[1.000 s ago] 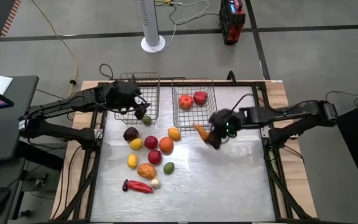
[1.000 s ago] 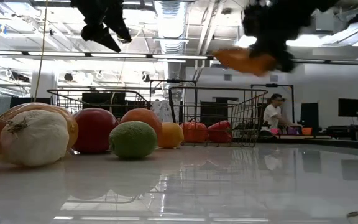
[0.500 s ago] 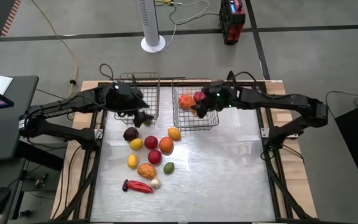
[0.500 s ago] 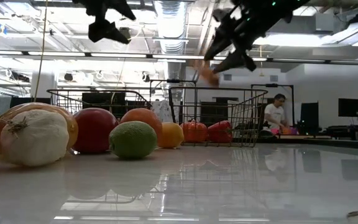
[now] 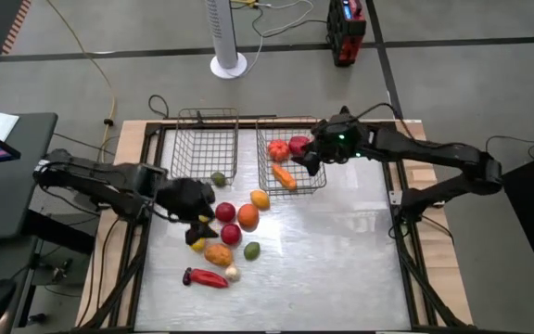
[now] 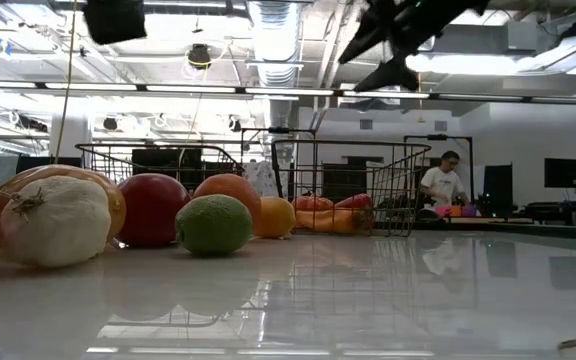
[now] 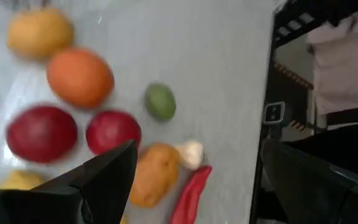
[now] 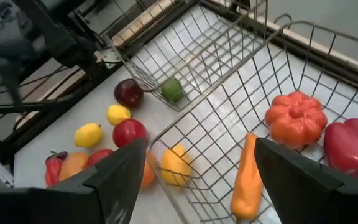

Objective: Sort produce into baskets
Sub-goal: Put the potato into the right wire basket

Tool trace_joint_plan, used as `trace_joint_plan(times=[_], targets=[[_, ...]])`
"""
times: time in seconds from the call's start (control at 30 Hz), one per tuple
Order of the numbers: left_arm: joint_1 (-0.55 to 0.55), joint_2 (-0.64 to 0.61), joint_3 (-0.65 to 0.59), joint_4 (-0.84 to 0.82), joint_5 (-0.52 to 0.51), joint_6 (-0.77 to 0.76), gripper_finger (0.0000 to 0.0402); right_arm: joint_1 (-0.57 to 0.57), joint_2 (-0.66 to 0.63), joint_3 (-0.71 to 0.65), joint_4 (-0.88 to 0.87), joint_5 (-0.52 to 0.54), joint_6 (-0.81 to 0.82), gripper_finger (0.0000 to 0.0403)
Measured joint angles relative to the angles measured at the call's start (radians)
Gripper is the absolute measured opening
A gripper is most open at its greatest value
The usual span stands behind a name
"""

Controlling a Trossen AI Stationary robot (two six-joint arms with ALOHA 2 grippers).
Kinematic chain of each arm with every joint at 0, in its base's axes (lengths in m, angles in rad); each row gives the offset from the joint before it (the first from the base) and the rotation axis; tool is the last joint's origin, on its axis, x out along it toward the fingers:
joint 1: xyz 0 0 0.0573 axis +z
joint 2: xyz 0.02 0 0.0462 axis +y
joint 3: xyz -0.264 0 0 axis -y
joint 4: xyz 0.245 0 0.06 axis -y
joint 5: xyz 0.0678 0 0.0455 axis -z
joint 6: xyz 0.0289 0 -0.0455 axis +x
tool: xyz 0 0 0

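Note:
My right gripper [image 5: 306, 160] is open and empty above the right wire basket [image 5: 315, 130]. An orange carrot [image 8: 247, 177], an orange pumpkin-shaped piece [image 8: 295, 118] and a red pepper [image 8: 352, 144] lie in that basket. A green lime [image 5: 218, 179] lies in the near right corner of the left basket [image 5: 208, 116]. My left gripper [image 5: 199, 213] is open and empty above the loose produce pile: red rounds [image 7: 41, 134], an orange [image 7: 79, 78], a green round [image 7: 160, 101], garlic [image 7: 190, 152] and a chili [image 7: 191, 193].
The pile lies on the white table between the baskets and the near edge, left of centre. The table's right half [image 5: 341, 241] is bare. A dark purple round [image 8: 129, 92] lies just before the left basket. A person [image 6: 438, 185] sits far behind the table.
My right gripper has carried the carrot from mid-table toward the far edge, over the right basket, and let go; the carrot now lies in the basket. My left gripper has gone from the left basket toward the near edge, over the produce pile.

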Motion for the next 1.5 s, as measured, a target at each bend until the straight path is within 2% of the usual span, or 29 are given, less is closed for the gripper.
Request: trace_joint_plan(times=[0.17,0.3,0.4,0.57,0.8,1.2,1.5], targets=[[-0.095,0.113,-0.004,-0.012,-0.028,-0.186,0.0329,0.061,-0.102,0.000,-0.063,0.063,-0.014,0.0323],[-0.170,0.203,-0.004,-0.006,-0.076,-0.269,0.0329,0.115,-0.152,-0.001,-0.134,0.124,-0.050,0.0322],[-0.220,0.282,-0.004,-0.007,-0.084,-0.245,0.0329,0.147,-0.171,-0.001,-0.168,0.152,-0.094,0.0322],[-0.286,0.414,-0.004,-0.012,-0.105,-0.092,0.0329,0.182,-0.172,-0.002,-0.195,0.156,-0.134,0.0322],[-0.292,0.525,-0.003,-0.027,-0.225,-0.084,0.0329,0.211,-0.172,-0.002,-0.227,0.161,-0.140,0.0322],[-0.308,0.522,-0.003,-0.033,-0.324,-0.003,0.0326,0.234,-0.172,-0.003,-0.234,0.208,-0.131,0.0322],[-0.299,0.518,-0.021,-0.019,-0.304,0.057,0.0245,0.234,-0.172,-0.003,-0.227,0.233,-0.125,0.0322]])
